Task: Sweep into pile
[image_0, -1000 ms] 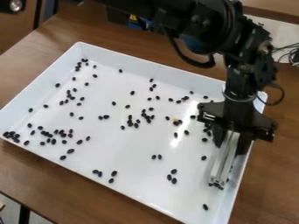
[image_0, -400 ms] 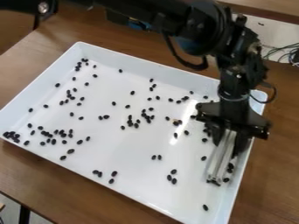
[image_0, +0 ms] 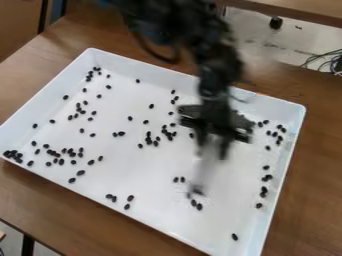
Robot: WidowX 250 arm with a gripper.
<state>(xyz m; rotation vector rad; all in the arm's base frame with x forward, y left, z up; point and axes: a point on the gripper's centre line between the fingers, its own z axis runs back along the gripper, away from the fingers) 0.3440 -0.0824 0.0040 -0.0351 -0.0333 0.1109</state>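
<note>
Holding blurred pale bar (image_0: 206, 170) in partly open gripper (image_0: 213, 146), over white tray (image_0: 294, 135). Flanked by scattered black beans (image_0: 199, 206), with some near bar's foot.

1. A brown wooden surface (image_0: 317, 175) stretched across the view.
2. Thin dark cables (image_0: 326, 61) lay loosely tangled — at the right edge.
3. A dark leg (image_0: 27, 246) stood — upright — at lower left.

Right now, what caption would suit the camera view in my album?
Robot sweeping practice: a black gripper holds a pale tool above a white tray dotted with small dark pieces.
</note>
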